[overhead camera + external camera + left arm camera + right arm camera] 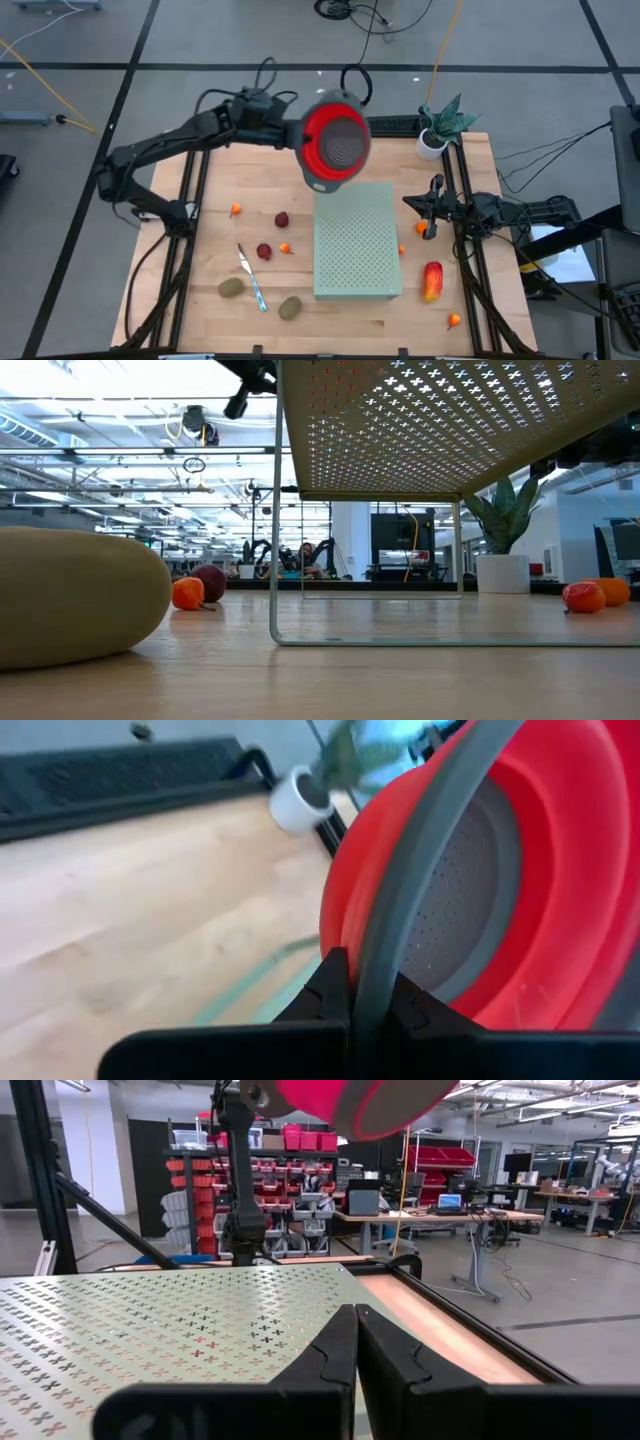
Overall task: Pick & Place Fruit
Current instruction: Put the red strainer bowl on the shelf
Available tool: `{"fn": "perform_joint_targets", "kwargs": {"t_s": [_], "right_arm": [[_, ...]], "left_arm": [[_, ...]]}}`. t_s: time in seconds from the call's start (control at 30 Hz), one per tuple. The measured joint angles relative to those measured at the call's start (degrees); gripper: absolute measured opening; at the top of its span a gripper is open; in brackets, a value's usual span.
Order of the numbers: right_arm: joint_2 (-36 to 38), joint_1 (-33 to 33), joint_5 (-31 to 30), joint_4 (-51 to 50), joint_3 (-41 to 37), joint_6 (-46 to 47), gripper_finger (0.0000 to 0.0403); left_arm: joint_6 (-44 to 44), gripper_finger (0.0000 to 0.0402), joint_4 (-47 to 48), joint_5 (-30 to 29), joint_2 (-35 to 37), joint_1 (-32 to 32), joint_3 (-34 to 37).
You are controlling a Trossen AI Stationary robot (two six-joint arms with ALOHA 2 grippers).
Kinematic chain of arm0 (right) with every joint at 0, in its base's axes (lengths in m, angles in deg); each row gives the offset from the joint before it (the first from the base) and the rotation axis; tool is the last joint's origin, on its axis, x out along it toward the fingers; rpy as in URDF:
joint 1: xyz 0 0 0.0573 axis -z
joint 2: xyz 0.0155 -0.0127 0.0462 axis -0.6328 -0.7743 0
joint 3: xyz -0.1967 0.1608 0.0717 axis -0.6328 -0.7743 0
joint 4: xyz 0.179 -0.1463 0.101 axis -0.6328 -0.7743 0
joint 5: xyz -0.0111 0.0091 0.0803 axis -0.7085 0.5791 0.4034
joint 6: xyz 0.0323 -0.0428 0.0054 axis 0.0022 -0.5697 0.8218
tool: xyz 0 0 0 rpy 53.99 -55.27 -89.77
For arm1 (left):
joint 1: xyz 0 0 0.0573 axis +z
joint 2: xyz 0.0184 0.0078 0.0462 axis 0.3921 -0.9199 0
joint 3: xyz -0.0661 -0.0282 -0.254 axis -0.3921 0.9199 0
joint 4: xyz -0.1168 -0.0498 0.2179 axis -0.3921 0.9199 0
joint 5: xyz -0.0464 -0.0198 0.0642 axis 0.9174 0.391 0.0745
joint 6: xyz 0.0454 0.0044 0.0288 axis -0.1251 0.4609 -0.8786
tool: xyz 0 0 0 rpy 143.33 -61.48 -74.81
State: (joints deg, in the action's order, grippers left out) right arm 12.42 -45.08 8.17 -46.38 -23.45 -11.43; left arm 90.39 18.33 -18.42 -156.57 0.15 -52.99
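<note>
While the left gripper (355, 995) holds the bowl (335, 140) aloft by its grey rim, fingers (330, 985) clamped on that rim, no fruit is in hand yet. Bowl hangs above the table's far edge, just past the perforated rack (355, 240), mouth facing the overhead camera.

Right gripper (432, 192) sits at the right edge beside the rack, fingers pressed together on nothing. Its wrist view looks level across the rack top.

Fruit is all on the table:
- long red-orange one (432, 280): right of the rack, near side, long axis running roughly near-to-far
- tiny orange balls: one just beside the right gripper (423, 228), one at the rack's right edge (401, 250), one near the right front corner (453, 321), two left of the rack (235, 209) (285, 248)
- dark red balls (282, 219) (264, 251): left of the rack
- brown-green ovals (232, 288) (290, 307): front left, flanking the knife (250, 275)

Key relation: the left arm is busy with the bowl, so the right arm is the free one, and the long fruit lies on its side of the rack, toward the near edge from its fingers. My read: the right gripper should open, drop on that fruit across its short axis, then carry it up to the bowl. Left-side fruit is well apart from the right gripper, with the rack between.
</note>
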Motion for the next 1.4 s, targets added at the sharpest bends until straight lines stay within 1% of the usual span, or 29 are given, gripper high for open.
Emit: {"fn": "perform_joint_targets", "kwargs": {"t_s": [0.2,0.43,0.73,0.9,1.03,1.13,1.33,1.4], "right_arm": [[0.0,0.0,0.0,0.0,0.0,0.0,0.0],[0.0,0.0,0.0,0.0,0.0,0.0,0.0],[0.0,0.0,0.0,0.0,0.0,0.0,0.0],[0.0,0.0,0.0,0.0,0.0,0.0,0.0],[0.0,0.0,0.0,0.0,0.0,0.0,0.0],[0.0,0.0,0.0,0.0,0.0,0.0,0.0],[0.0,0.0,0.0,-0.1,0.0,0.0,0.0],[0.0,0.0,0.0,-0.1,0.0,0.0,0.0]], "left_arm": [[-1.4,0.0001,5.6,3.7,-4.5,-1.3,-5.8],[-1.4,0.0001,11.2,4.2,-6.6,-2.9,-9.9],[0.3,0.0001,11.3,3.8,-6.8,-5.9,-11.0],[2.3,0.0001,11.3,3.7,-9.0,-7.1,-11.1],[2.8,0.0001,12.7,4.5,-12.0,-7.2,-12.8],[2.6,0.0001,15.7,5.5,-14.9,-7.2,-16.6],[-0.6,0.0,26.4,5.1,-21.3,-7.2,-28.3],[-1.4,0.0,28.6,5.2,-23.3,-7.2,-31.7]]}}
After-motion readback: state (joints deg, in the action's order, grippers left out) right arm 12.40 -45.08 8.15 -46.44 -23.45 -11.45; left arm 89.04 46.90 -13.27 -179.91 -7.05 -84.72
